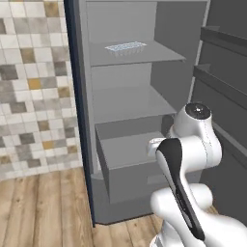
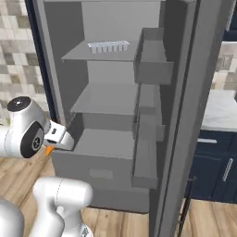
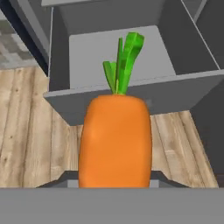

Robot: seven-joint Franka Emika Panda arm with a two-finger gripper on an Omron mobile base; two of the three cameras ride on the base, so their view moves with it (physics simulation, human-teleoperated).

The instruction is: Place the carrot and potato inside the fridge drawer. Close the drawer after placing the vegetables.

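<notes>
My gripper (image 3: 114, 183) is shut on the carrot (image 3: 114, 135), a fat bright-orange root with a green top pointing away from the hand. In the right base view a sliver of the carrot (image 2: 48, 150) shows under the gripper (image 2: 53, 144), just left of the drawer's near corner. The fridge drawer (image 3: 175, 94) stands pulled out, a plain grey box with a bare floor; its flat front (image 1: 130, 178) (image 2: 92, 167) faces me. The carrot hangs in front of that front wall, over the wooden floor. The potato is out of view.
The fridge is open, with grey shelves (image 1: 128, 103) above the drawer and a white ice tray (image 1: 126, 48) (image 2: 109, 46) on the upper one. The open door with its bins (image 2: 152, 65) stands close on the right. Dark blue cabinets (image 2: 217, 166) lie beyond.
</notes>
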